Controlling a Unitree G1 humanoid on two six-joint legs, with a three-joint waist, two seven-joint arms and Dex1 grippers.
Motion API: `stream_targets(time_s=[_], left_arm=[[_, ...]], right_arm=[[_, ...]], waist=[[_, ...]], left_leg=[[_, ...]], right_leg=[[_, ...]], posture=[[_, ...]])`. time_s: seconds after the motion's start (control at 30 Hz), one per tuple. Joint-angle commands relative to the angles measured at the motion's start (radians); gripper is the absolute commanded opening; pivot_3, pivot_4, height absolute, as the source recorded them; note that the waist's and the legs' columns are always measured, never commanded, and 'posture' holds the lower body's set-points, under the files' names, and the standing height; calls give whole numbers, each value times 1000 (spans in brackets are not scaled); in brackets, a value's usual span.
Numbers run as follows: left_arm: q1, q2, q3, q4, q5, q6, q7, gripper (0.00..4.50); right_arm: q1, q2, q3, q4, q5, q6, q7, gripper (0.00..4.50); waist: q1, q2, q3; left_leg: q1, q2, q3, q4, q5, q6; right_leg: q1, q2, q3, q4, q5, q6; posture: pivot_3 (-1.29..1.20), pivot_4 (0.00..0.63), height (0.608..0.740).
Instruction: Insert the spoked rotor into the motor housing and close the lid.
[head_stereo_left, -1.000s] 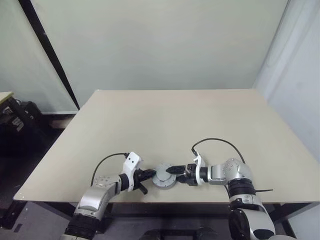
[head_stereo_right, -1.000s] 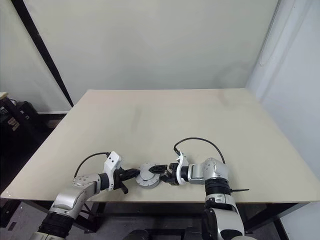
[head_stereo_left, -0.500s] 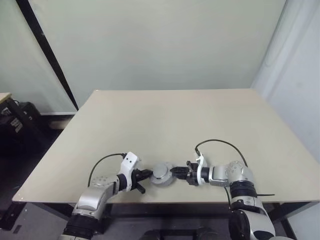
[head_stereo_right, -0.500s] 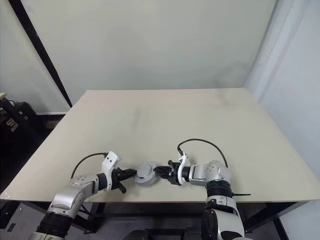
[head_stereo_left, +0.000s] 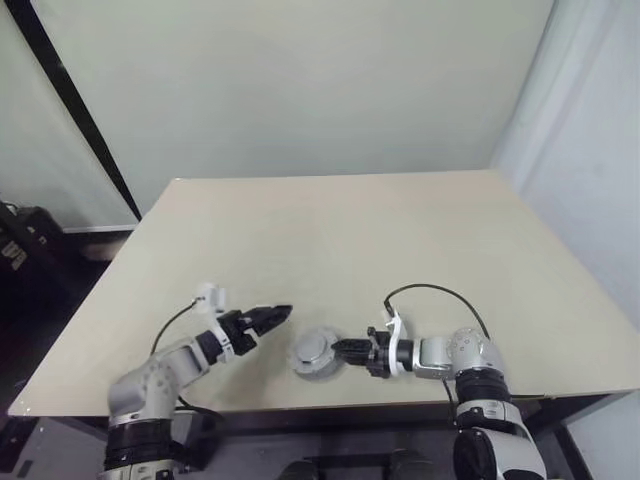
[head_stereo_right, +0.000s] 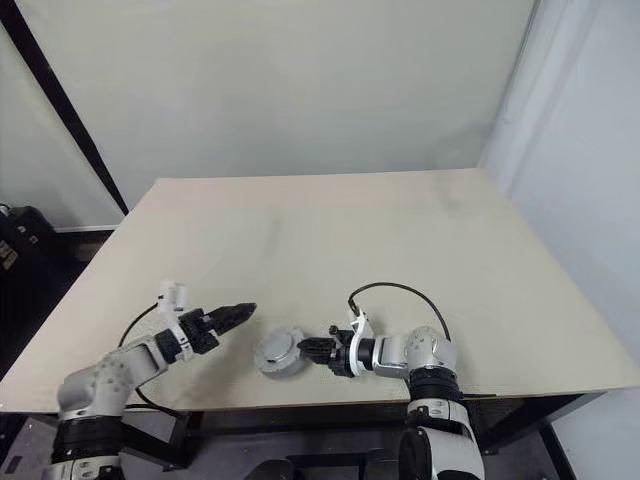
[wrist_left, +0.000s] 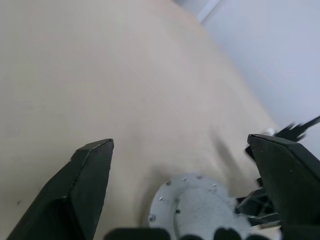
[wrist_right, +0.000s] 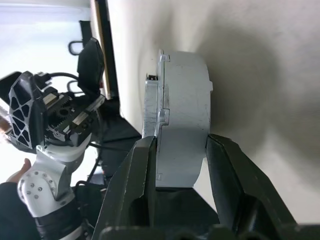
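Since a second ago the left gripper (head_stereo_left: 262, 319) has let go of the round assembly and drawn back up and to its own side, and its black fingers (wrist_left: 82, 192) now stand wide apart with nothing held between them. Over the same second the right gripper (head_stereo_left: 340, 349) has pinched in, and its two fingers now clamp the edge of the assembly, one on each flat face.

That assembly is the motor housing (wrist_right: 184, 125) with the lid (wrist_right: 151, 122) set on it: a thick, pale grey metal drum with a smooth curved wall, and a thinner stepped plate with small notches on one face. It is short along its axis and sits near the front edge of the table (head_stereo_left: 330, 240), tipped rather than flat, its broad top face (head_stereo_left: 312, 349) turned up and toward the left arm. Small screw heads ring that face in the left wrist view (wrist_left: 197, 207).

A black cable (head_stereo_left: 435, 293) loops over the right wrist. Beige, matte tabletop lies around the drum on all sides.
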Motion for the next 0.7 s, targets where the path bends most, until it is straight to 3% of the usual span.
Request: stream_targets(time_s=[0.03,0.7], left_arm=[[11,3,36,-47,-68,60,31,4500],[20,-118,119,-35,-333,300,212,4500]], right_arm=[[-29,36,-36,-80,102,7,31,1224],[-47,94,-32,-172,202,38,-3,1224]], waist=[[0,-1,0],[2,-1,1]], left_leg=[[0,0,0,0,0,0],[0,0,0,1,0,0]], right_leg=[[0,0,0,0,0,0],[0,0,0,0,0,0]], posture=[[0,0,740],[0,0,740]])
